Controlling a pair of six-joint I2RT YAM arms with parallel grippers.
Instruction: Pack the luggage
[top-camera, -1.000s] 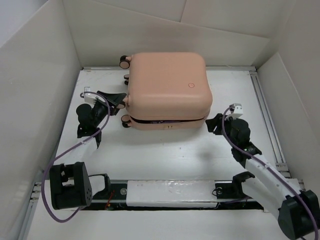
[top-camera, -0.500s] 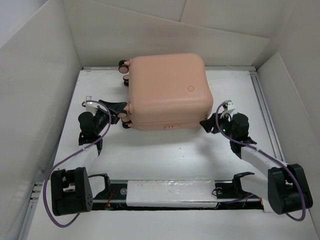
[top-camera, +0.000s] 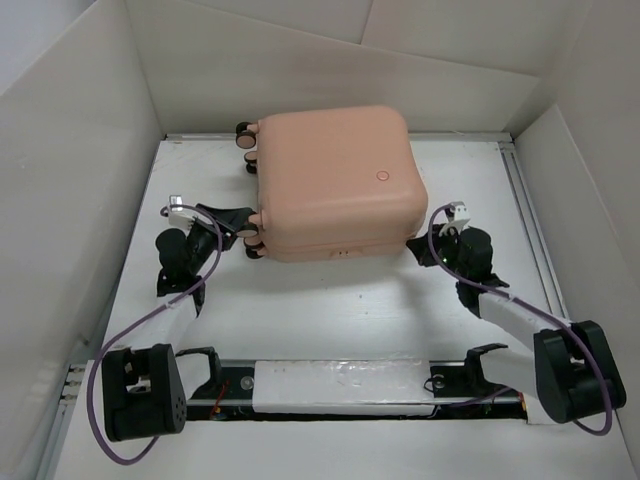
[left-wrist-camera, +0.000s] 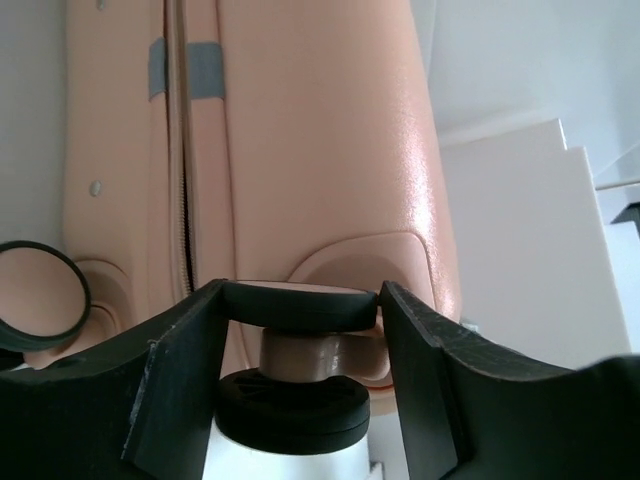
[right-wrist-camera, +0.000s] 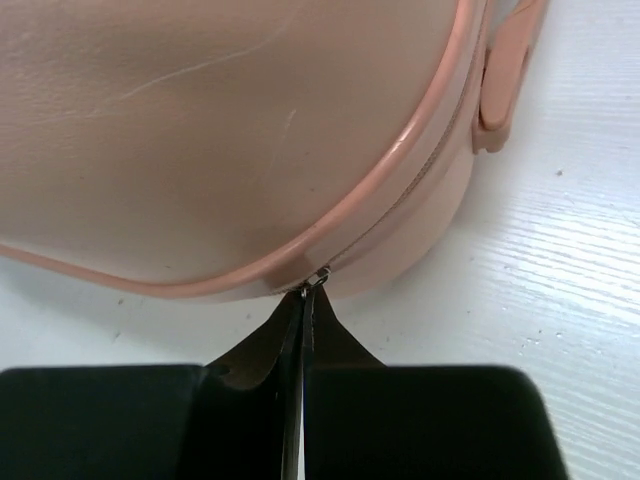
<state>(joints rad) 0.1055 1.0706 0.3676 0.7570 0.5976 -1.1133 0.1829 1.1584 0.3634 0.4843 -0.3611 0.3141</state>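
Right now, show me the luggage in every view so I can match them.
Top external: luggage in the centre, shut.
Left wrist: luggage fills the upper frame, caster wheel at the bottom.
Right wrist: luggage across the top.
Shared landmark: its zipper seam.

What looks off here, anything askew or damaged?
Only minor things. The luggage lies skewed to the table edges. Its shell shows a faint scratch, and two grey tape-like patches sit either side of the zipper seam. Nothing is spilled.
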